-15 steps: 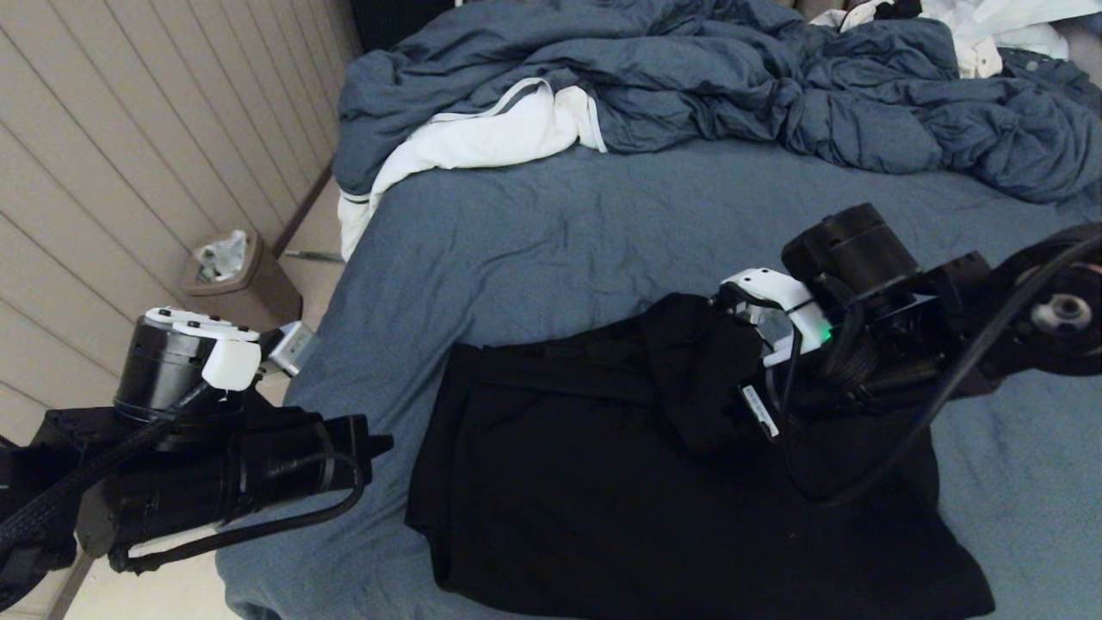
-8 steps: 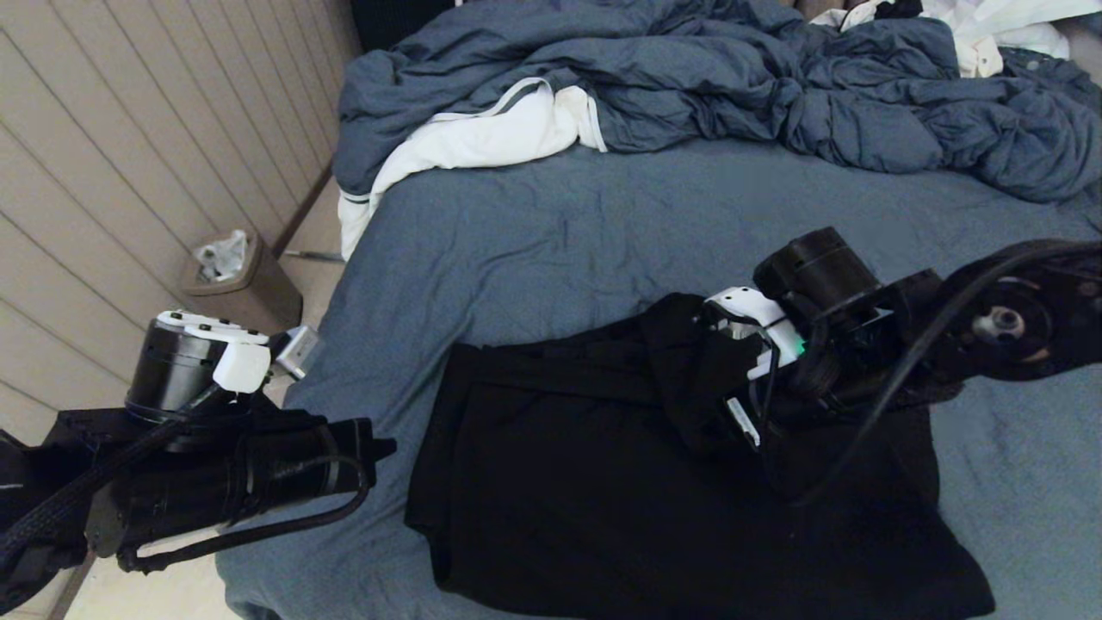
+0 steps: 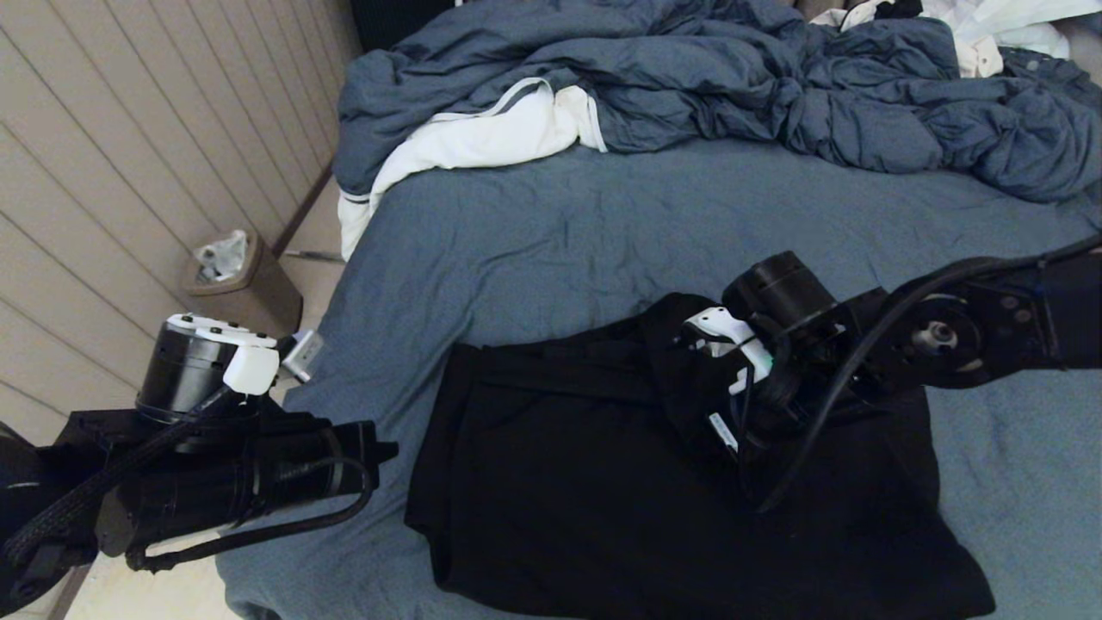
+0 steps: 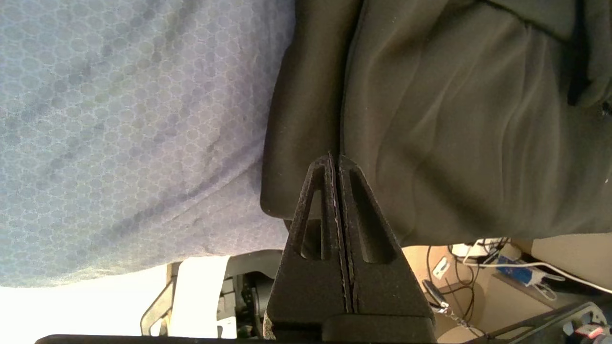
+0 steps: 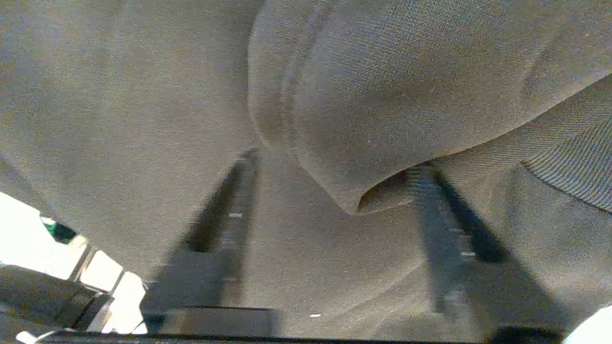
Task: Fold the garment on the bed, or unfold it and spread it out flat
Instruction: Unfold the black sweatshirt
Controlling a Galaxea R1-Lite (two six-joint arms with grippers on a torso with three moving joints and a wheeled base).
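Observation:
The black garment point(image 3: 560, 482) lies partly folded on the near part of the bed point(image 3: 551, 232), with a bunched fold raised at its far middle. My right gripper point(image 3: 699, 405) is lowered over that fold, its fingers hard to make out against the black cloth in the head view. In the right wrist view the right gripper point(image 5: 334, 165) stands open, with garment cloth point(image 5: 382, 86) lying between its fingers and beneath the tips. My left gripper point(image 4: 338, 160) is shut and empty, hovering by the garment's near-left corner point(image 4: 306, 143) at the bed's edge point(image 4: 119, 119). In the head view the left gripper point(image 3: 383, 448) sits at the lower left.
A rumpled blue-grey duvet point(image 3: 732, 77) and a white cloth with grey trim point(image 3: 482, 138) lie across the far end of the bed. A brown waste bin point(image 3: 237, 280) stands on the floor by the panelled wall at the left. Bare sheet lies between garment and duvet.
My right arm has moved left and lower over the garment's raised fold, and its jaws have spread. The left arm has dipped slightly.

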